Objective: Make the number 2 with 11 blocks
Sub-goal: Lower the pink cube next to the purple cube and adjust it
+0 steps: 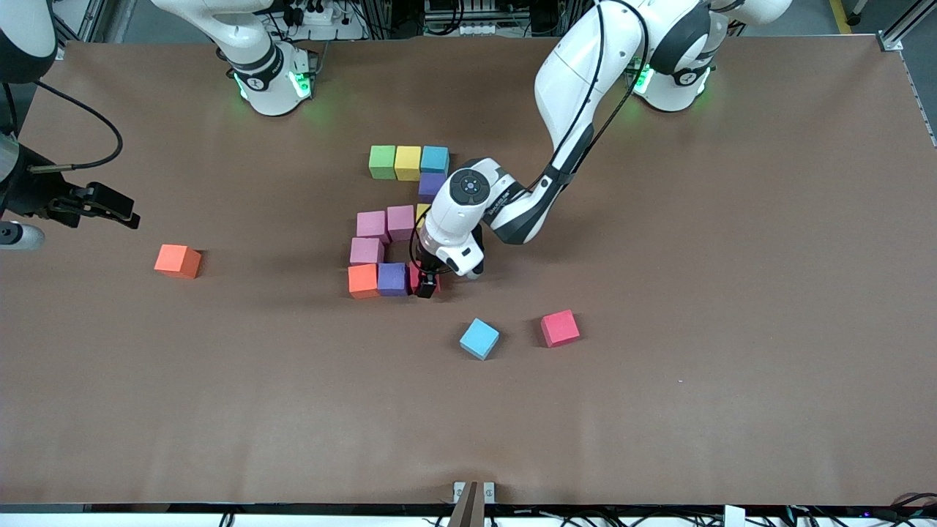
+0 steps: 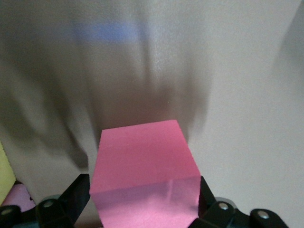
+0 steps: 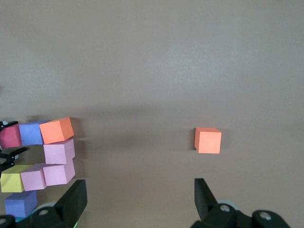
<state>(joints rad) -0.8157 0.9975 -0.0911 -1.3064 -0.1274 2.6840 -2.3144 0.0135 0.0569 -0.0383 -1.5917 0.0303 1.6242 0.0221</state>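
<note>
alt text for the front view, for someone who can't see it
The left gripper is down at a red block, the last cube of the bottom row of a nearly finished number 2 built from coloured cubes on a brown table. Loose orange, light blue and red cubes lie around it; the right gripper waits at its end.

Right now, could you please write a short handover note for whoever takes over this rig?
Left gripper: down at the figure's nearest row, fingers either side of the red block beside the purple block; grip cannot be judged.
Right gripper: open, empty, waiting above the table's right-arm end.
Done: the number 2 looks almost fully laid out, the red block being its last corner.
Left: lift away. Spare orange, light blue and red blocks lie loose.
</note>
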